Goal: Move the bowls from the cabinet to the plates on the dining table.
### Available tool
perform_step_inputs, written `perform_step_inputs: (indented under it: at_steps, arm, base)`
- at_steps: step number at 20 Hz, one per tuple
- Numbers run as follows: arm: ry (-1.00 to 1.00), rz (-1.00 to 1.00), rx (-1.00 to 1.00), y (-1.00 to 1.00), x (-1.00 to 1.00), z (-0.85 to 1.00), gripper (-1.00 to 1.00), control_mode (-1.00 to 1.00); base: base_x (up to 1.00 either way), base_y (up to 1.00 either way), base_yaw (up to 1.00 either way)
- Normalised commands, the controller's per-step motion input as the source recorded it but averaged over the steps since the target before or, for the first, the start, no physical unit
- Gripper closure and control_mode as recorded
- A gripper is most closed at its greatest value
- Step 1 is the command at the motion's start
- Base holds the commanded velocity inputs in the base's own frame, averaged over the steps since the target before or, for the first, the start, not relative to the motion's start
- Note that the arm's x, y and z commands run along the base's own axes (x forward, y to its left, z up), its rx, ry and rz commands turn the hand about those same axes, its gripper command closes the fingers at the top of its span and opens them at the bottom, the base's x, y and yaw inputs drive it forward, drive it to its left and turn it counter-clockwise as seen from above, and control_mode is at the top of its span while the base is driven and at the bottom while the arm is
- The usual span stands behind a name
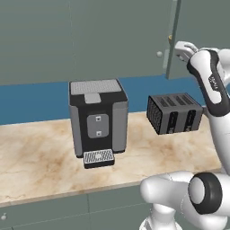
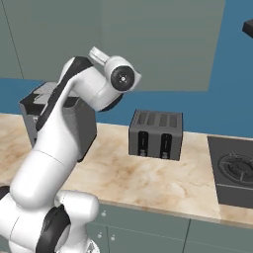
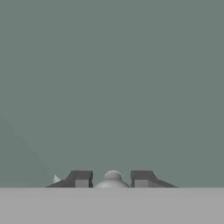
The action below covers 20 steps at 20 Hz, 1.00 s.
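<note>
We can read no words, brand names or numbers. At about three o'clock in the left base view, the arm's dark band (image 1: 213, 83) carries small pale marks, too blurred to make out.

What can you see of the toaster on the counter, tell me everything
The toaster is a dark grey, metal-looking box with four slots in its ribbed top and two dark lever tracks down its front. It stands upright on the beige marble worktop, close to the blue back wall, between the coffee machine and the hob. Nothing touches it but the worktop.
</note>
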Motion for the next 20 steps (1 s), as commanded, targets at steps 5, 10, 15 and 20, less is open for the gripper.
perform_step_inputs:
  at_steps: [5, 10, 15, 20]
  arm:
    - [-0.03, 0.04, -0.03, -0.26, -0.29, 0.36, 1.0, -1.0]
    - [0.0, 0.02, -0.03, -0.31, -0.36, 0.39, 1.0, -1.0]
    - [0.03, 0.03, -0.05, -0.35, -0.42, 0.4, 1.0, -1.0]
    - [0.05, 0.03, -0.06, -0.34, -0.42, 0.38, 1.0, -1.0]
  base:
    - [0.0, 0.0, 0.0]
    - [0.0, 0.0, 0.0]
    - [0.0, 0.0, 0.0]
    - [0.0, 0.0, 0.0]
